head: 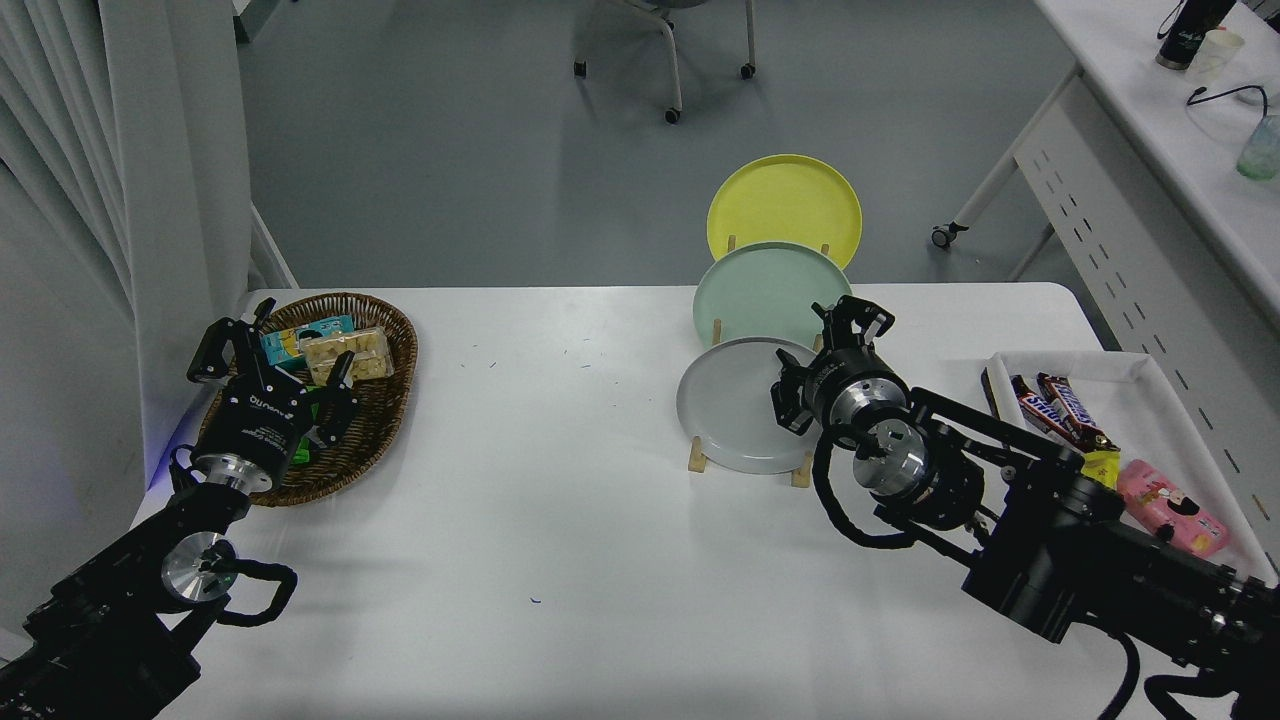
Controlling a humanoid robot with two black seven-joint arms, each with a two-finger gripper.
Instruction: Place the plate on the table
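Note:
The light grey plate (730,405) stands on edge in the front slot of a wooden rack (697,458) on the white table (560,540). My right gripper (817,357) is open at the plate's right rim, one finger above the rim and one in front of the plate's face. I cannot tell if the fingers touch the plate. My left gripper (272,362) is open and empty, parked over the wicker basket at the lower left.
A mint green plate (765,290) and a yellow plate (785,205) stand behind the grey one in the same rack. A wicker basket (385,330) with snacks sits at the left. A white tray (1150,375) with candy bars sits at the right. A white side desk (1130,150) stands at the far right.

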